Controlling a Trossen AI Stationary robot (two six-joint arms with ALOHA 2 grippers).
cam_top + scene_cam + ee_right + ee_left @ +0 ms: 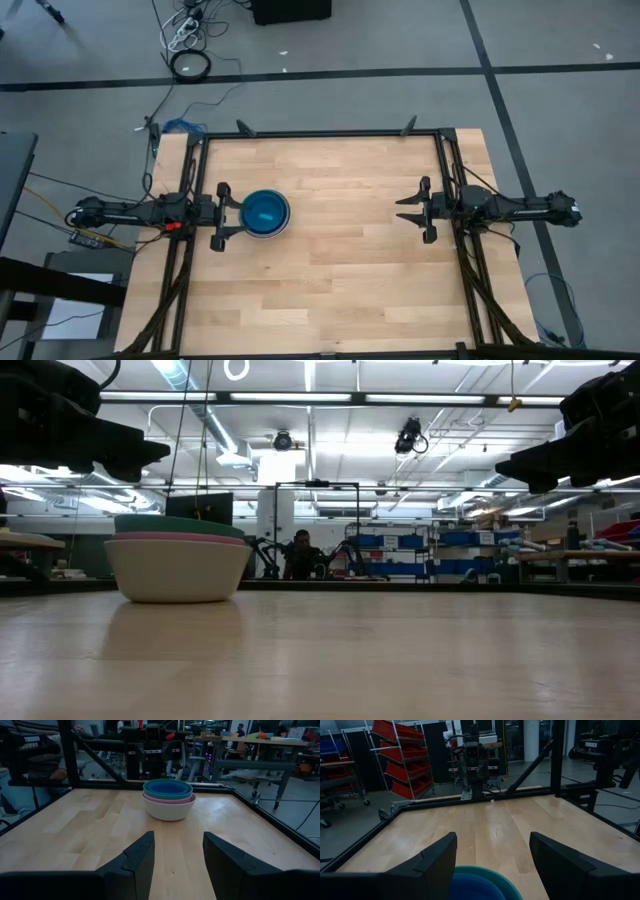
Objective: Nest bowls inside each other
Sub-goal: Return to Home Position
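Note:
The bowls stand as one nested stack (pixel 266 214) on the table's left half: a white bowl (pixel 168 809) at the bottom, resting on its base, a pink rim (pixel 170 798) above it, then a teal rim (pixel 178 525) and a blue inside (pixel 472 887). My left gripper (pixel 222 216) hangs open, level, just left of the stack and above its rim, touching nothing. My right gripper (pixel 412 209) hangs open at the table's right side, far from the stack.
A black frame (pixel 320 133) runs along the table's far edge and both sides. Bare wood (pixel 340 250) lies between the stack and my right gripper. A person (pixel 300 555) sits in the room beyond the table.

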